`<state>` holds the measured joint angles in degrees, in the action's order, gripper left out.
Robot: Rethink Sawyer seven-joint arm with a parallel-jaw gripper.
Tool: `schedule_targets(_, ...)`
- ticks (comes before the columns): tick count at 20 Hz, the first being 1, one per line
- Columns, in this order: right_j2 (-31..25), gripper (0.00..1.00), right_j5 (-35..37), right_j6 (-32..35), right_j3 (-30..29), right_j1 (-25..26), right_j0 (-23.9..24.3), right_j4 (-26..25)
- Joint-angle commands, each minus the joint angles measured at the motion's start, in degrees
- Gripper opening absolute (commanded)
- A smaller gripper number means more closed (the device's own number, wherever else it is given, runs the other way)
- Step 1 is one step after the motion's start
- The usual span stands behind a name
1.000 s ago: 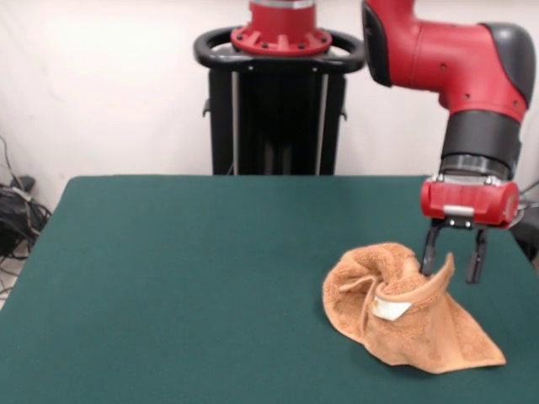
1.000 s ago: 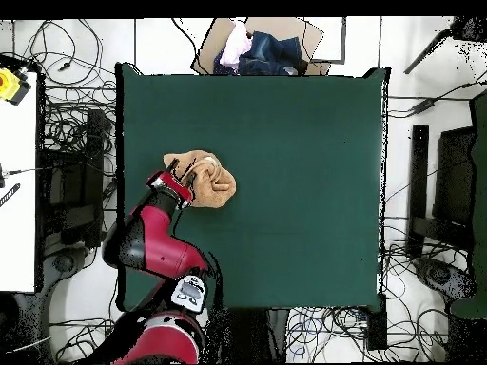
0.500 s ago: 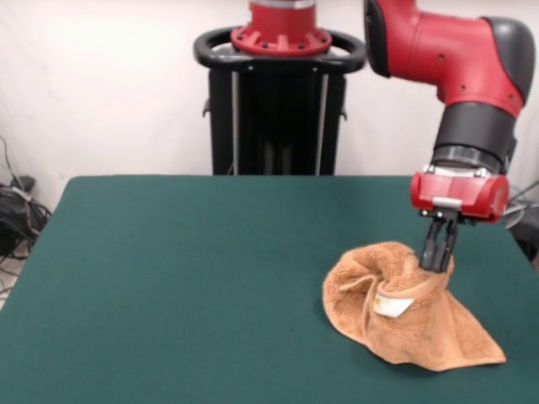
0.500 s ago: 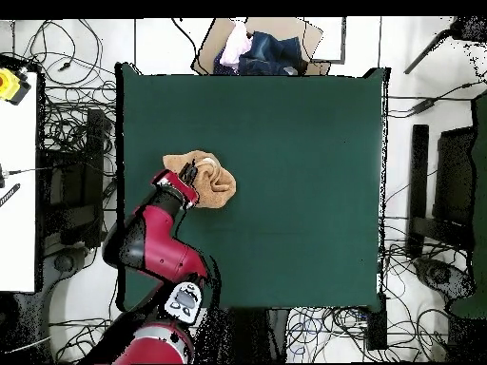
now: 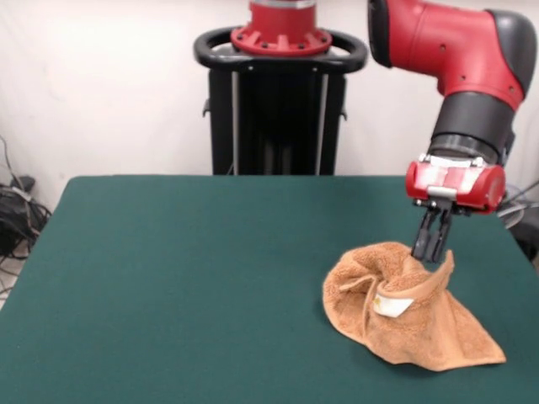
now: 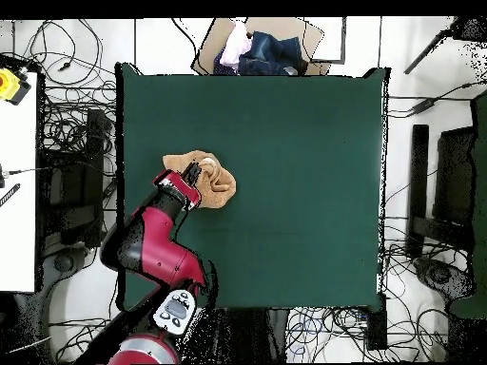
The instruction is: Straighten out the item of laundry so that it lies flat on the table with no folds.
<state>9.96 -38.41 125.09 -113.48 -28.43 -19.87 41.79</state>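
The orange-tan towel (image 5: pixel 404 307) lies crumpled in a heap on the dark green table (image 5: pixel 168 278), at the right in the front view, with folds and its white tag (image 5: pixel 391 305) facing up. My gripper (image 5: pixel 429 251) stands tilted over the heap's far top ridge, its fingers shut together. In the overhead view the towel (image 6: pixel 211 182) sits near the table's (image 6: pixel 304 171) left edge, with the gripper (image 6: pixel 194 175) at its left side.
The black pedestal (image 5: pixel 278 101) stands behind the table's far edge. An open box of clothes (image 6: pixel 257 48) sits beyond the table's top edge in the overhead view. Cables (image 6: pixel 67 124) lie around the table on the floor.
The gripper was open astride the towel's raised fold. It has shut and risen slightly, shifting a little toward the towel's middle. The heap keeps much the same shape.
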Motion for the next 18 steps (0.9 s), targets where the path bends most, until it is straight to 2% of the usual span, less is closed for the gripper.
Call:
schedule_targets(1,0.18,0.00,4.57,3.04,2.42,1.80,-1.16,3.30)
schedule_targets(4,0.49,0.00,3.93,3.63,2.53,2.20,-1.17,2.32)
schedule_targets(5,0.34,1.00,3.56,4.70,2.64,2.34,-0.71,0.68)
schedule_targets(13,-1.25,1.00,0.78,7.81,4.59,3.42,1.85,-6.04)
schedule_targets(18,-1.52,1.00,-1.09,10.53,4.96,3.53,1.97,-7.18)
